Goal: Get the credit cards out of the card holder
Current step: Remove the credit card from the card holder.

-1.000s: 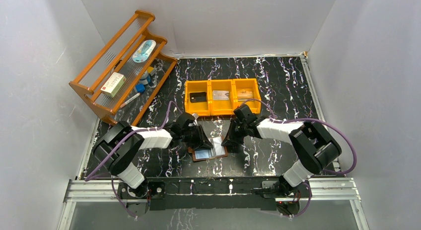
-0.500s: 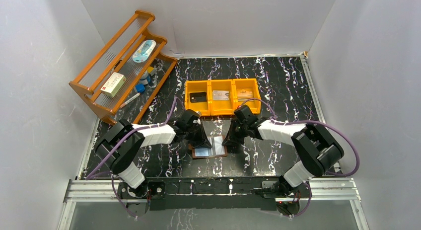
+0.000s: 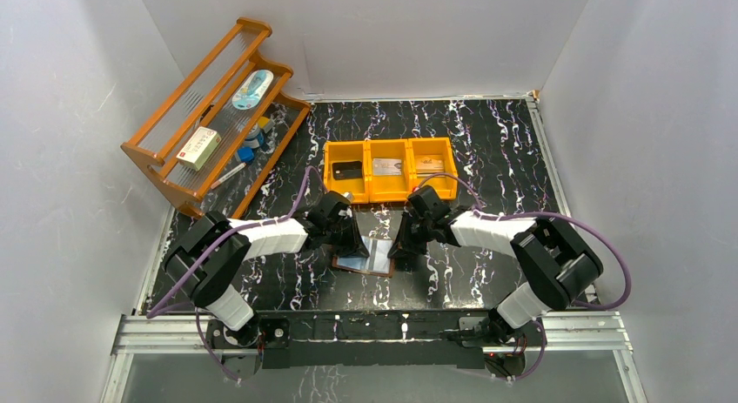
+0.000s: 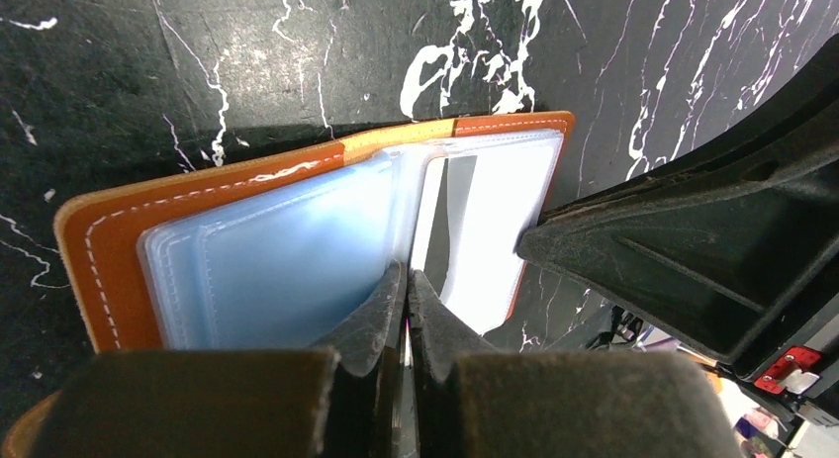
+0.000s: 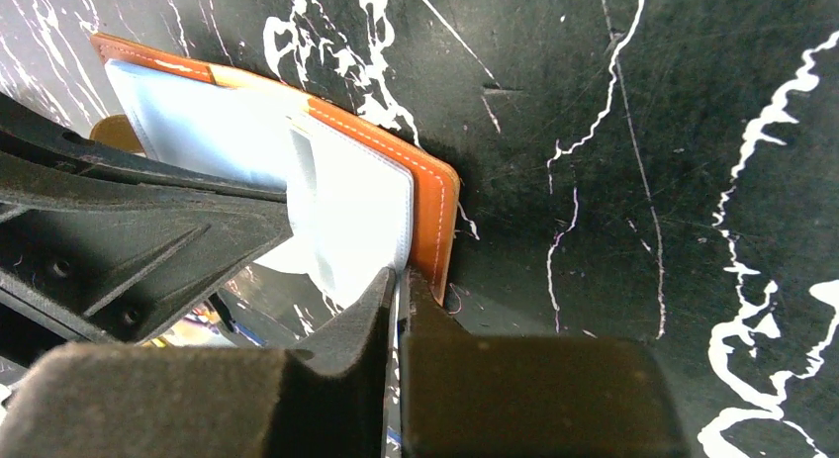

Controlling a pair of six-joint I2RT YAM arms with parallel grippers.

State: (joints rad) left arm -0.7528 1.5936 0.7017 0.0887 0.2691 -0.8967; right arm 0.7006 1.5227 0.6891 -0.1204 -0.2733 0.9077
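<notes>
Near the front of the black table (image 3: 487,151) with white streaks, a small brown leather card holder (image 3: 365,262), open and flat. Lies between the two claws, just in front of a long orange plastic bin (image 3: 389,195) with three boxes in a row. Shows shiny pale-blue clear pockets (image 4: 287,260) inside. Left claw (image 4: 407,280) down on the holder from the left side, clenched tight, black fingers (image 4: 366,324) pressed together, tips at the middle fold of the pockets; cannot tell if a thin clear leaf is nipped there. Right claw (image 5: 399,285) down at the right edge of the holder, fully clenched, the two black halves pressed together, tips touching the rim of the pale pocket right beside the stitched brown border; cannot tell if anything thin sits between them. Claws near each other, but apart. In the bin, three thin flat credit cards, one in each box: a black card (image 3: 346,170) on the left, a silvery-grey card (image 3: 387,166) in the middle, a tan card (image 3: 428,164) on the right. Cannot tell if any card is inside the pockets. At the far left, a slanted brown wooden rack (image 3: 150,154) with a white-and-red box (image 3: 197,148) and a pale-blue oval pack (image 3: 252,90) on its shelves.
</notes>
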